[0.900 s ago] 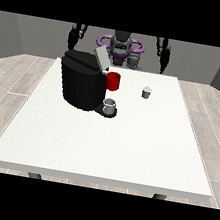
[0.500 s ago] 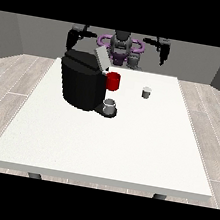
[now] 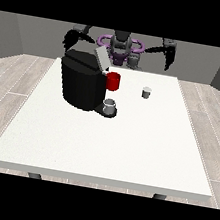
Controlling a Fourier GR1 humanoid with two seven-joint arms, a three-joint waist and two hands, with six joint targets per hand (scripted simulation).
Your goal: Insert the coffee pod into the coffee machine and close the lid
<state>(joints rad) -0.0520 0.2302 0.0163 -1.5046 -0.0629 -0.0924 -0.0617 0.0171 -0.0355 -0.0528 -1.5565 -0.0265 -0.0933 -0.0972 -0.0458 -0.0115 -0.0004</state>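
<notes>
A black coffee machine [image 3: 82,82] stands on the white table [image 3: 106,142] at the left, its grey lid [image 3: 100,57] tilted up. A red part [image 3: 113,81] sticks out at its front, and a small grey cup [image 3: 110,106] sits on its drip stand. The small grey coffee pod [image 3: 146,92] stands alone on the table to the right of the machine. The hand at the view's right [image 3: 168,55] hangs raised above the table's far right edge. The hand at the view's left [image 3: 71,37] hovers behind the machine's top. Neither hand touches anything.
The robot's torso [image 3: 120,47] with purple rings is behind the table's far edge. Wooden floor surrounds the table.
Both arms have moved slightly outward from beside the torso. The pod, machine and lid have not moved.
</notes>
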